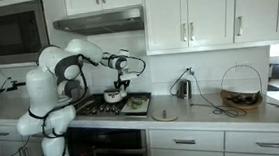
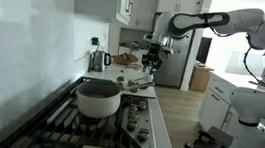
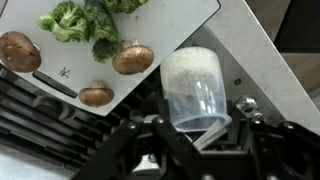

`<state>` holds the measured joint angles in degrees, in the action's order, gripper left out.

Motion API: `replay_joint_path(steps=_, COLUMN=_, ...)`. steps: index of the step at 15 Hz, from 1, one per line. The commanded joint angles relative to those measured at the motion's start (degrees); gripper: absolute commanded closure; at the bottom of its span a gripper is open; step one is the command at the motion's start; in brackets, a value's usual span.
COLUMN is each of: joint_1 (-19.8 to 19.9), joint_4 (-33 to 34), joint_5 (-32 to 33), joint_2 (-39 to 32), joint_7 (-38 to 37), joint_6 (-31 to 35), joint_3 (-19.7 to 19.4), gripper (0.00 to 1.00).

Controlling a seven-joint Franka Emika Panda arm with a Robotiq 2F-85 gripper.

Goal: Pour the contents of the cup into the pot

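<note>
Wrist view: the claw (image 2: 154, 61) is clamped on a clear plastic cup (image 3: 195, 90), its fingers closed against the cup's sides near the rim. White contents show through the wall. The cup hangs over the edge of a cutting board (image 3: 170, 25) that carries broccoli (image 3: 75, 18) and brown mushrooms (image 3: 133, 58), with the pale bench (image 3: 255, 60) to one side and the dark stove (image 3: 40, 110) grate below. The pot (image 2: 97, 98) is not in this view. In both exterior views it sits on the stove, and an exterior view (image 1: 113, 94) shows it low beside the claw, on the far side from the cutting board. A kettle (image 2: 98, 60) stands on the bench beyond.

Judging by this, the cup is lifted but the pour has not begun, and the cup is not yet over the pot. To do the step well, the arm should carry the cup level across the stove until its rim is inside the pot's rim. It should come down close to the opening before any tilt, because a pour from high up would scatter the contents over the burners. The tilt should be slow and directed toward the middle of the pot, and the grip should stay firm, since a smooth plastic wall can slip once the cup tips.
</note>
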<state>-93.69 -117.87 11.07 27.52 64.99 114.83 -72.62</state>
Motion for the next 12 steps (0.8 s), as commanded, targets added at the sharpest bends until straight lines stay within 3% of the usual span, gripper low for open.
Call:
replay_joint_path(steps=1, joint_1=7.2, joint_4=-0.6, joint_5=-2.5, joint_2=-6.8, joint_7=1.3, joint_6=-1.0, joint_3=7.7, gripper=0.70)
replay_joint_path(steps=6, joint_1=18.3, joint_4=1.2, joint_5=-10.8, joint_2=-10.1, joint_7=4.1, joint_6=-3.7, joint_3=18.8, gripper=0.70)
replay_joint_path(steps=12, joint_1=36.2, joint_4=3.7, joint_5=-19.1, joint_2=-16.0, joint_7=7.9, joint_6=-5.9, joint_3=34.9, gripper=0.70)
